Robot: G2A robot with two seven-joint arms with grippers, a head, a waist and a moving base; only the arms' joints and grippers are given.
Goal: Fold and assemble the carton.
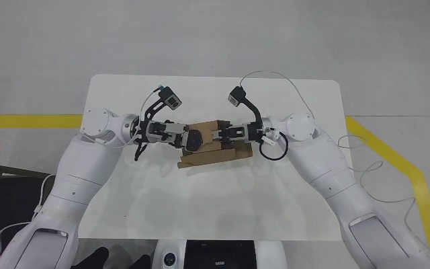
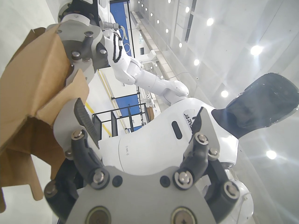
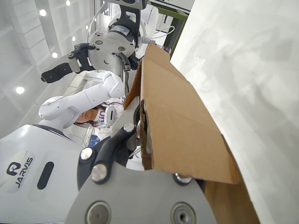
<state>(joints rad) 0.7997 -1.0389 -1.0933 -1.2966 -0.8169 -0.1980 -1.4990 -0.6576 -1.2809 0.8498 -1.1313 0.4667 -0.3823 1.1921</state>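
Note:
The brown carton (image 1: 213, 155) lies partly folded at the middle of the white table (image 1: 282, 195), raised between both arms. My right gripper (image 1: 222, 133) comes in from the right and is shut on one cardboard wall. In the right wrist view that gripper (image 3: 142, 117) clamps the edge of the carton (image 3: 177, 122), and one finger is hidden behind the board. My left gripper (image 1: 190, 139) is at the carton's left end, open. In the left wrist view the left gripper (image 2: 140, 110) stands wide, with a flap of the carton (image 2: 35, 75) outside one finger.
Both wrist cameras stick up on black brackets (image 1: 168, 101) behind the carton. A thin cable (image 1: 295, 87) loops over the table's back right. Bare table surface (image 3: 245, 47) lies in front of the carton and to both sides.

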